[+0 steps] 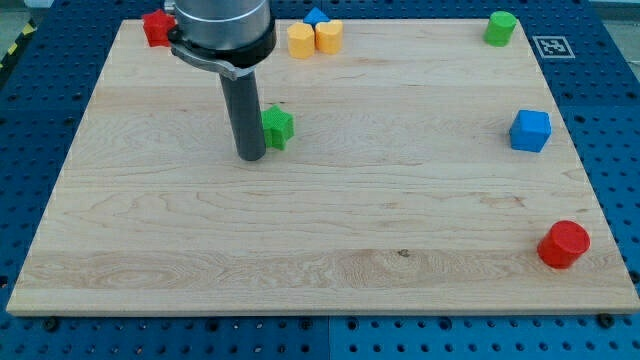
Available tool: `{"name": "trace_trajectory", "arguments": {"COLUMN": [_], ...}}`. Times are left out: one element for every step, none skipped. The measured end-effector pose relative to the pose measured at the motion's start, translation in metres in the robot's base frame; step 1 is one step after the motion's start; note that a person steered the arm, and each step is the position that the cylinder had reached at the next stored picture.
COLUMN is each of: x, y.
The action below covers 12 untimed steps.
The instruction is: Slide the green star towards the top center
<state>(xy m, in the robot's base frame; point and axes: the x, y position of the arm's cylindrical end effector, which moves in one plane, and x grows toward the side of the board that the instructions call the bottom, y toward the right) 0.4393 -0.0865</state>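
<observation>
Wooden board [330, 230], pale, filling most of the view on a blue perforated table [620, 120]. No fingers on this rig, so nothing to report as apart or together: just a dark rod [245, 105] hanging from a grey housing at the view's upper left. My tip [251, 157] down on the board, touching or just beside the left side of the green star [277, 126]; contact not clear enough to call.

Green star sitting left of centre, upper half of the board. Bare wood between it and the top edge. Top centre partly taken: two yellow blocks [314, 38] side by side, touching, with a blue block [316, 17] just behind them at the very edge, shape hard to make out. All three up and right of the star.

Blue cube [530, 130] near the right edge, mid-height. Red cylinder [564, 244] near the bottom right corner. Green block [500, 27] at the top right corner. Red block [156, 27] at the top left corner, partly hidden behind the housing.

Wide bare wood across the centre, bottom and left.
</observation>
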Motion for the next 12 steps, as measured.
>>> {"name": "trace_trajectory", "arguments": {"x": [-0.021,-0.040,-0.030,-0.015,-0.015,-0.023,-0.034,-0.020,-0.013,-0.027,-0.046,-0.057], "y": [0.000,0.005,0.029,0.071,0.083,0.083,0.083,0.073,0.053,0.050,0.060,0.075]}}
